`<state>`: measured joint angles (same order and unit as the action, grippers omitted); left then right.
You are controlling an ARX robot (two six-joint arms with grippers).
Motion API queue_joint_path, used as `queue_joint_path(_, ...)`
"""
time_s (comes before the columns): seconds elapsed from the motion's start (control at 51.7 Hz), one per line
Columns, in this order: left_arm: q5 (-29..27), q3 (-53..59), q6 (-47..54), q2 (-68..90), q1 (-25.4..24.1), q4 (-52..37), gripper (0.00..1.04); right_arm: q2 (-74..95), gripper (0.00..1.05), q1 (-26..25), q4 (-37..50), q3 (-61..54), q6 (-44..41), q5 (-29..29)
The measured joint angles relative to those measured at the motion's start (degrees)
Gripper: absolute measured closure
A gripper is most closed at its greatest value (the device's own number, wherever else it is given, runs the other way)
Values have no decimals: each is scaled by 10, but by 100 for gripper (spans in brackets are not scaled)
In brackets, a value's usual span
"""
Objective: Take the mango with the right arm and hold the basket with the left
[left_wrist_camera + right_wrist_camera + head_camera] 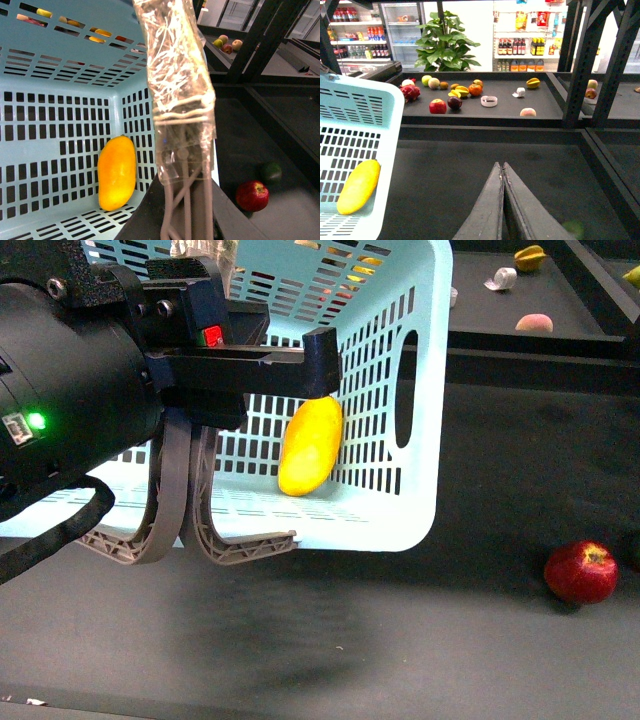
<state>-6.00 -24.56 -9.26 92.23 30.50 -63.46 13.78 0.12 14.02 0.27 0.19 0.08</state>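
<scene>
While the left gripper point(300, 365) clamps one wall of the basket point(420, 440), the mango point(310, 445) lies inside, leaning into a corner against the slotted wall, and the right gripper point(503, 170) hangs pinched closed, empty, over the dark tabletop point(455, 165)

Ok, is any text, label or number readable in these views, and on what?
None is legible.
White label on the bulky black left arm, beside its green light: too small.
Red-green sticker on that arm: blurred.
Labels on the shelved bottles: too small.
</scene>
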Motion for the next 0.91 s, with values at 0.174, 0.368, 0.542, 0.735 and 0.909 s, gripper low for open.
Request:
queue_joint_path(0.174,0,0,0,0,0,0,98,-24,103,0,-25,0,0,0)
queue_joint_path(0.368,0,0,0,0,0,0,98,-79,103,0,-94,0,0,-1)
queue_joint_path(0.542,0,0,-1,0,0,0,98,-135,103,0,-138,0,0,-1)
queue_joint_path(0.735,0,0,-1,0,0,0,98,-135,103,0,-139,0,0,-2)
queue_joint_path(0.909,0,0,0,0,0,0,98,-135,103,0,-139,0,0,-2)
